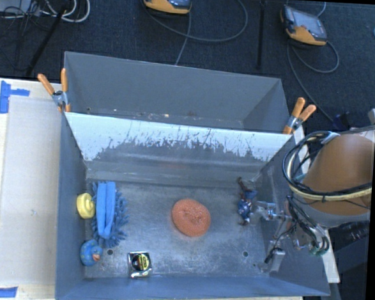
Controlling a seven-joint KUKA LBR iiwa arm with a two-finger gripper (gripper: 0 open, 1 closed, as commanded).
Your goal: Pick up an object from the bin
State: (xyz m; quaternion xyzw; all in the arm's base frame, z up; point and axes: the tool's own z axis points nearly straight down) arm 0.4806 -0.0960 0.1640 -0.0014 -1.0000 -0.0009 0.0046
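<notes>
Tool [268, 234] sits low at the right end of the grey metal bin [177, 107], down by the sloping right wall, with the arm's rounded orange-brown cover [340, 166] and its loops of cable above the rim behind it. You cannot tell from this angle how far the tool is open, and you cannot tell whether it has hold of anything.

Nearest to it you have a small blue thing [245, 208], lying on the bin floor just left of the tool's metal parts; whether the two touch is not clear.

Out in the middle of the floor, well apart from the tool, you see a round orange-red scouring pad [191, 217] lying flat. At the left end lies a blue brush with a fringed edge [106, 212], its length running front to back, with a small yellow thing [85, 205] touching its left side. In front of that pair sits a small teal ball-like toy [90, 253], and just right of it a black and yellow tape measure [140, 263] near the front wall.
</notes>
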